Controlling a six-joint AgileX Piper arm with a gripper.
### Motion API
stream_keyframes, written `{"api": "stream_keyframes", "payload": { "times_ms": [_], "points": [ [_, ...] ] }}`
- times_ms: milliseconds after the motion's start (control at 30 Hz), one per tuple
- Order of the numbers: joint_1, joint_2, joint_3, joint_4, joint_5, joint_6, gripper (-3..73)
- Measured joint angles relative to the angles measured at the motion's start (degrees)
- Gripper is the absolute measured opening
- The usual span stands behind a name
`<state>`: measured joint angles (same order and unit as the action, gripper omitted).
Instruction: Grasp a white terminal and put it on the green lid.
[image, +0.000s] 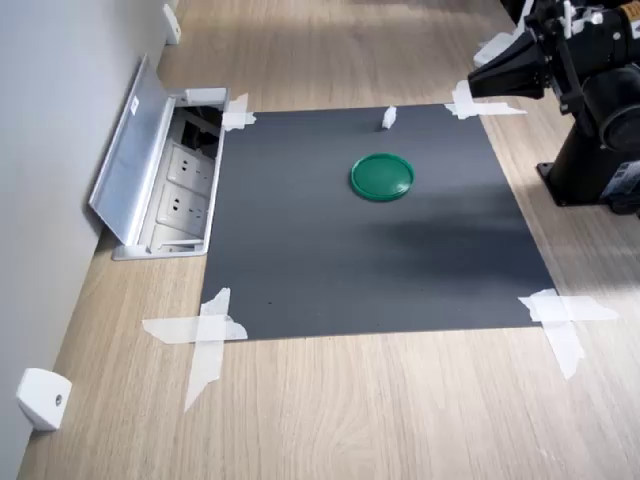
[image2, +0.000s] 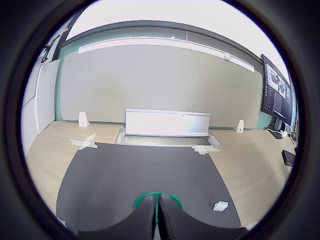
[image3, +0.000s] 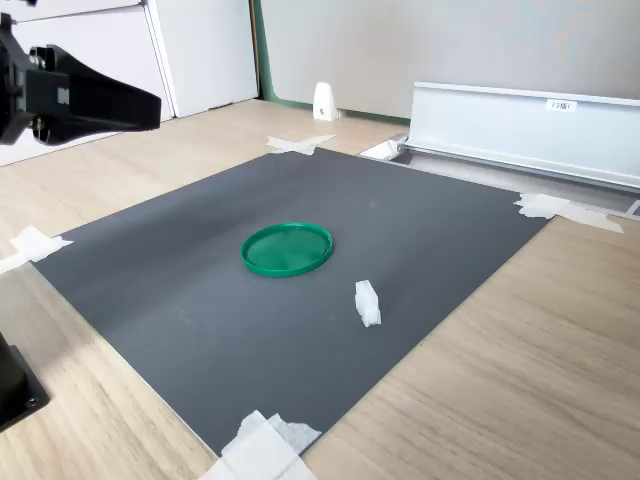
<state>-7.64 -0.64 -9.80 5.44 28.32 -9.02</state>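
Wrist view first: the gripper (image2: 157, 220) shows its two dark fingers pressed together with only a hairline seam between them, nothing held. Just beyond their tips lies the green lid (image2: 170, 199), partly hidden behind them.

Farther out on the dark mat (image3: 200, 300) in the second exterior view, the white terminal (image3: 367, 303) stands apart from the lid (image3: 287, 248), toward the second exterior view's right, near the mat's edge. It looks like a tiny rigid plastic block, surely very light, smooth enough to skid or tip if nudged. I judge the best hold is across its two flatter sides, low on the body, with the jaws opened well before descending. The lid looks stiff and shallow, with a raised rim that should keep the piece from sliding off.

The mat is taped at its corners to a pale wood-grain table top. Beyond it, an open desk socket box (image: 170, 190) with a raised metal flap sits against a grey wall (image2: 150, 80).
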Motion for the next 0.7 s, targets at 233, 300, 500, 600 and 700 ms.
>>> {"api": "stream_keyframes", "payload": {
  "times_ms": [233,300,500,600,700],
  "points": [
    [0.0,0.0,0.0,0.0,0.0,0.0,-0.8],
    [0.0,0.0,0.0,0.0,0.0,0.0,-0.8],
    [0.0,0.0,0.0,0.0,0.0,0.0,-0.8],
    [0.0,0.0,0.0,0.0,0.4,0.0,-0.8],
    [0.0,0.0,0.0,0.0,1.3,0.0,-0.8]
  ]
}}
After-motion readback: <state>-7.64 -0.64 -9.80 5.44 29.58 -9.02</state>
